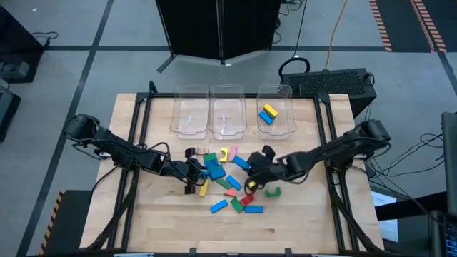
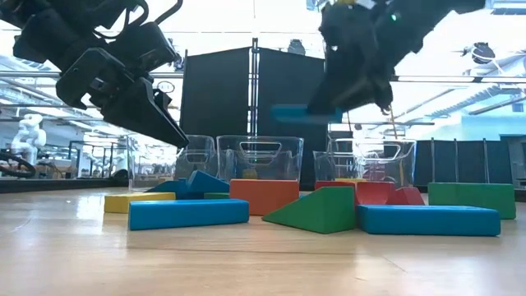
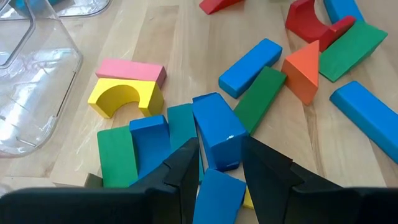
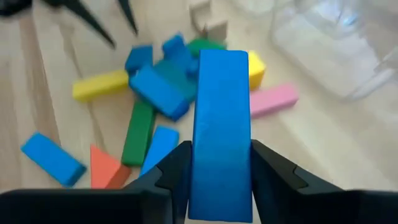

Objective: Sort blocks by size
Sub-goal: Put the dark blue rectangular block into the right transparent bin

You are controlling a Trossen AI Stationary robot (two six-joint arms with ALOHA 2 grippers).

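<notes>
Currently, right gripper [image 4: 219,168]: clamped on a long blue rectangular block [image 4: 220,130], held off the wooden tabletop [image 1: 300,221] above the pile.
Left gripper [image 3: 221,168]: fingers parted, empty above the blocks at the pile's left side.
Loose blocks [image 1: 228,187]: scattered mid-tabletop, in front of three clear plastic bins [image 1: 227,111].
Right-hand bin [image 1: 277,111]: holds one yellow and one blue block [image 1: 268,114].

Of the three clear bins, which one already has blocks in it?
The bin on the right arm's side: a yellow block and a blue block lie in it. The middle bin and the left-side bin hold none.
</notes>
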